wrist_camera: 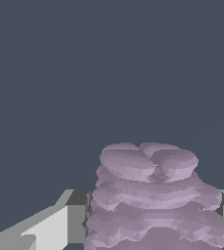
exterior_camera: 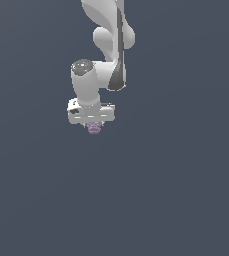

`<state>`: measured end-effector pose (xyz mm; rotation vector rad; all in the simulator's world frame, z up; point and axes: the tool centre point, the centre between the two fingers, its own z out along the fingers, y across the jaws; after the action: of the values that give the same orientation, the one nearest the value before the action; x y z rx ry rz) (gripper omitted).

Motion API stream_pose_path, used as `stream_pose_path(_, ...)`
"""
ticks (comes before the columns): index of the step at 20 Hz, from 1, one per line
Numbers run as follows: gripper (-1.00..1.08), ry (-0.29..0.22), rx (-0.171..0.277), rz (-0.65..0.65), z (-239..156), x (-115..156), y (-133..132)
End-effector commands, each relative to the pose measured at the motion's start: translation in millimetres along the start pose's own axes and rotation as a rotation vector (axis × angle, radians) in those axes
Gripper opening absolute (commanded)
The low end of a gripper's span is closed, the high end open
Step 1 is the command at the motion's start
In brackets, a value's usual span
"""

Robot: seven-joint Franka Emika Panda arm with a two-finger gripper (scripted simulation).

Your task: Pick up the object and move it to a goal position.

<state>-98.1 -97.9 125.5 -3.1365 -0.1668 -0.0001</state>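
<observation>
Gripping the knobbly purple-pink lump (wrist_camera: 152, 200) btwn both fingers (wrist_camera: 59, 224); gripper (exterior_camera: 93, 125) jaws closed onto it, lump poking out below; risk: bumpy surface gives poor contact, could slip out w/ fast transit.

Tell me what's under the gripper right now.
The purple lump sits between the gripper fingers. Below it only plain grey floor; the fingers hide its sides.
</observation>
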Motion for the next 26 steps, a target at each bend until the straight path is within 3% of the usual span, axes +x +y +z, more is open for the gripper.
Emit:
stream_pose_path(1, -1.0, 0.001, 0.001, 0.0, -23.9, -4.0, 10.2)
stream_pose_path(26, -1.0, 0.0, 0.0, 0.0, -269.5, -37.7, 117.0)
